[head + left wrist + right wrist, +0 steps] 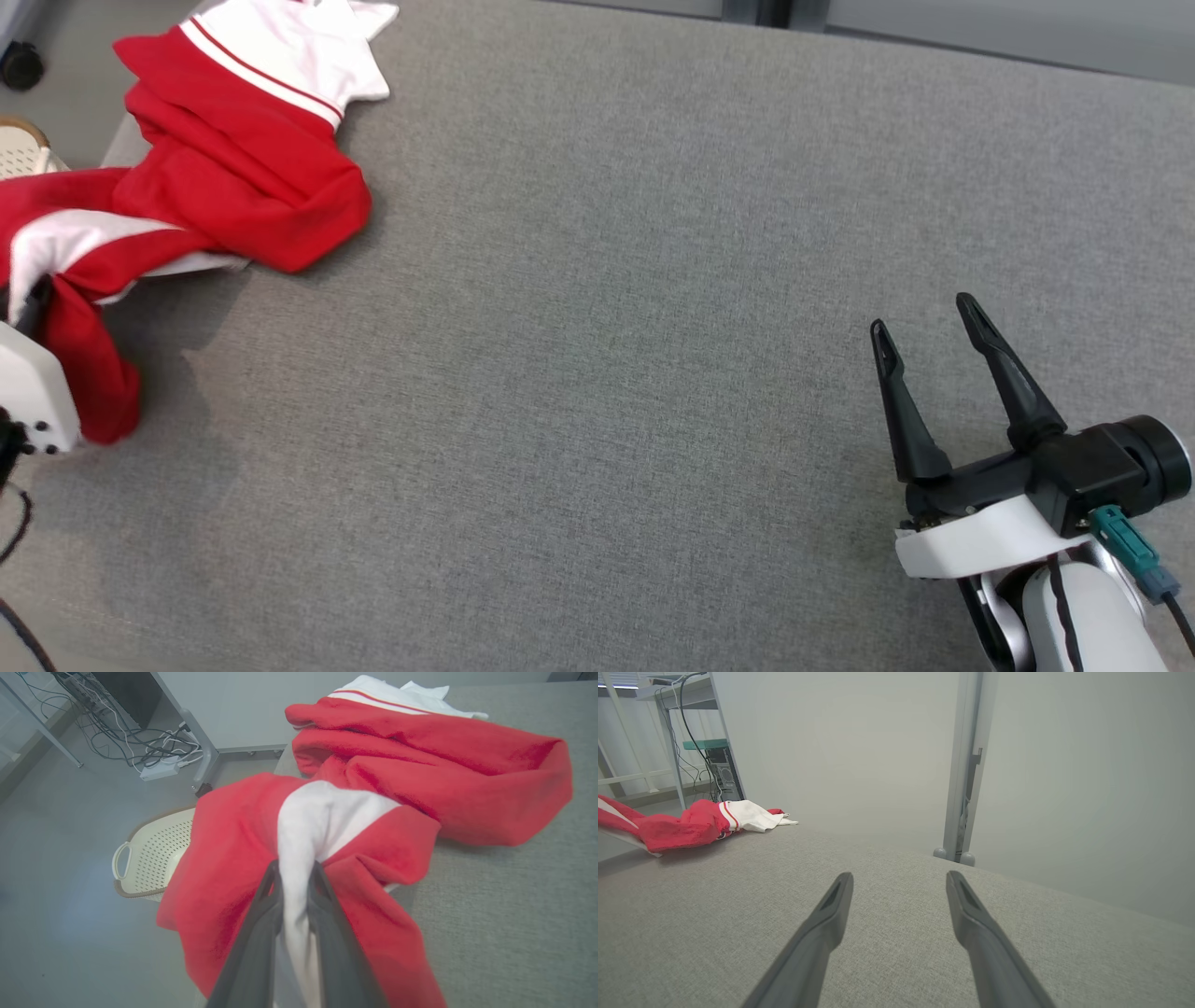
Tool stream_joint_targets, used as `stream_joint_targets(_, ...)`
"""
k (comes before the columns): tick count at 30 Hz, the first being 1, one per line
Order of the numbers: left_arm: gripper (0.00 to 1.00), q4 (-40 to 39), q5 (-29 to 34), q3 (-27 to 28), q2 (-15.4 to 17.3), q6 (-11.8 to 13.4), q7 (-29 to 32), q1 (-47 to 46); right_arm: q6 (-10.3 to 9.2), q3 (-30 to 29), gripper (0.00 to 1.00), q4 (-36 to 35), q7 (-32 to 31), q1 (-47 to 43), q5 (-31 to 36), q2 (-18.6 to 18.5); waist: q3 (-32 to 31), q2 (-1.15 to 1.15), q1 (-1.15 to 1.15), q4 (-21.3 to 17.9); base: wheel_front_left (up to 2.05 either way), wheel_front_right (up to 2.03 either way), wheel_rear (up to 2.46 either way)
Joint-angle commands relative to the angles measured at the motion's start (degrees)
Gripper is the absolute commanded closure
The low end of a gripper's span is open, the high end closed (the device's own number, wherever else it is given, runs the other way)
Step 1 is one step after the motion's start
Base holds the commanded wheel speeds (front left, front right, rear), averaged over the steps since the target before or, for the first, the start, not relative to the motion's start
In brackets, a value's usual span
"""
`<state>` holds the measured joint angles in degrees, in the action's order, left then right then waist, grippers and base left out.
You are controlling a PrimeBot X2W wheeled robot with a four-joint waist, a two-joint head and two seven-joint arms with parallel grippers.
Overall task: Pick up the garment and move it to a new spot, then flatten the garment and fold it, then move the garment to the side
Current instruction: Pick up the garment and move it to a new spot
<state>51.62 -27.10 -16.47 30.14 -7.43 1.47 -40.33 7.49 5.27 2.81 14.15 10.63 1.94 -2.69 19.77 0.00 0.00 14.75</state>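
The left gripper (pixel 295 870) pinches a white fold of the crumpled red-and-white cloth garment (pixel 420 765), which lies at the far left corner of the grey fabric-covered table (pixel 607 327), draping over its left edge above a cream perforated basket (pixel 149 854). The right gripper (pixel 920 315) hovers spread near the right edge.

Our left gripper (pixel 295 870) had its two dark fingers pinched close on a white fold of the garment (pixel 327 812), and its pale wrist housing (pixel 33 392) sat at the head view's lower left edge. Our right gripper (pixel 922 319) hung at the lower right, fingers spread wide and holding nothing.
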Motion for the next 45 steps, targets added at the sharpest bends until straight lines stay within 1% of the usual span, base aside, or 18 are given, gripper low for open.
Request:
stream_joint_targets(1, 1.00, -0.7, 0.6, -0.5, 1.6, 0.0, -1.0, -1.2, 0.01, 0.2, 0.00, 0.7, 0.6, 0.3, -0.8, -0.4, -1.9, 0.00, 0.00, 0.3, 0.00, 0.00, 0.00)
stream_joint_targets(7, 1.00, -4.8, 0.9, -3.6, 6.3, 0.0, -2.2, -2.5, 0.01, 0.9, 0.00, 2.8, 1.1, 0.3, -3.5, -0.4, -5.8, 0.00, 0.00, -0.6, 0.00, 0.00, 0.00)
stream_joint_targets(13, 1.00, -12.8, 1.0, -7.5, 10.9, 0.0, -1.7, -3.3, 0.01, 0.5, 0.00, 3.0, 1.2, 0.0, -5.9, -0.4, -8.9, 0.00, 0.00, -2.7, 0.00, 0.00, 0.00)
stream_joint_targets(17, 1.00, -19.8, 1.8, -9.8, 12.5, 0.0, 0.1, -3.9, 0.01, 0.1, 0.00, 2.9, 1.1, -0.2, -7.0, -0.4, -10.4, 0.00, 0.00, -5.0, 0.00, 0.00, 0.00)
stream_joint_targets(18, 1.00, -21.6, 1.9, -10.2, 12.7, 0.0, 0.7, -4.0, 0.01, 0.0, 0.00, 2.9, 1.1, -0.3, -7.2, -0.4, -10.6, 0.00, 0.00, -5.6, 0.00, 0.00, 0.00)
stream_joint_targets(19, 1.00, -21.6, 1.9, -10.2, 12.7, 0.0, 0.7, -4.0, 0.01, 0.0, 0.00, 2.9, 1.1, -0.3, -7.2, -0.4, -10.6, 0.00, 0.00, -5.6, 0.00, 0.00, 0.00)
stream_joint_targets(23, 1.00, -29.4, 2.7, -11.9, 12.6, 0.2, 3.4, -4.4, 0.01, -0.5, 0.00, 2.8, 1.1, -0.4, -8.0, -0.4, -11.4, 0.00, 0.00, -8.4, 0.00, 0.00, 0.00)
stream_joint_targets(27, 1.00, -35.8, 3.0, -13.7, 11.7, 0.4, 5.6, -4.1, 0.01, -1.1, 0.00, 2.6, 1.1, -0.2, -8.3, -0.4, -11.6, 0.00, 0.00, -11.3, 0.00, 0.00, 0.00)
stream_joint_targets(29, 1.00, -38.4, 2.9, -14.8, 10.8, 0.3, 6.4, -3.9, 0.01, -1.3, 0.00, 2.5, 1.1, 0.0, -8.5, -0.4, -11.5, 0.00, 0.00, -12.6, 0.00, 0.00, 0.00)
stream_joint_targets(31, 1.00, -40.4, 2.9, -15.9, 9.7, 0.3, 7.1, -3.5, 0.01, -1.5, 0.00, 2.4, 1.1, 0.0, -8.6, -0.4, -11.4, 0.00, 0.00, -13.8, 0.00, 0.00, 0.00)
stream_joint_targets(34, 1.00, -42.1, 3.1, -17.9, 7.2, 0.4, 7.7, -3.0, 0.01, -1.5, 0.00, 2.2, 1.1, 0.3, -8.9, -0.4, -11.0, 0.00, 0.00, -15.5, 0.00, 0.00, 0.00)
stream_joint_targets(40, 1.00, -40.7, 4.0, -22.0, 1.4, 0.8, 6.8, -2.4, 0.01, -0.7, 0.00, 1.8, 1.1, 1.0, -9.5, -0.4, -9.6, 0.00, 0.00, -19.1, 0.00, 0.00, 0.00)
stream_joint_targets(45, 1.00, -35.7, 4.5, -26.4, -3.4, 0.4, 5.3, -2.3, 0.01, -0.3, 0.00, 1.2, 1.1, 1.6, -9.9, -0.3, -7.4, 0.00, 0.00, -21.9, 0.00, 0.00, 0.00)
